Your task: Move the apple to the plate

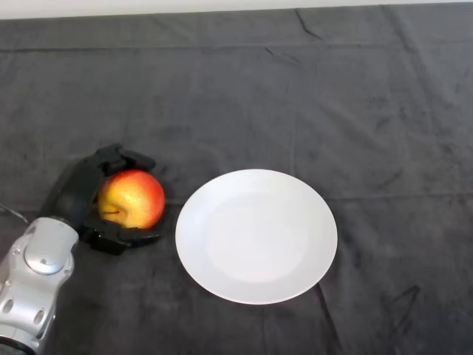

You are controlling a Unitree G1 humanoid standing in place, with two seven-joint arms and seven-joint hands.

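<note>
A red and yellow apple [132, 198] rests on the dark cloth at the left, a short way left of a round white plate [256, 235]. My left hand [77, 194] is black and comes in from the lower left on a silver-grey arm. Its fingers curl round the apple's far side and its thumb round the near side, so the hand is shut on the apple. The apple is apart from the plate, with a narrow strip of cloth between them. The plate holds nothing.
The dark cloth [295, 111] covers the whole table and has a few creases. The table's far edge runs along the top of the view.
</note>
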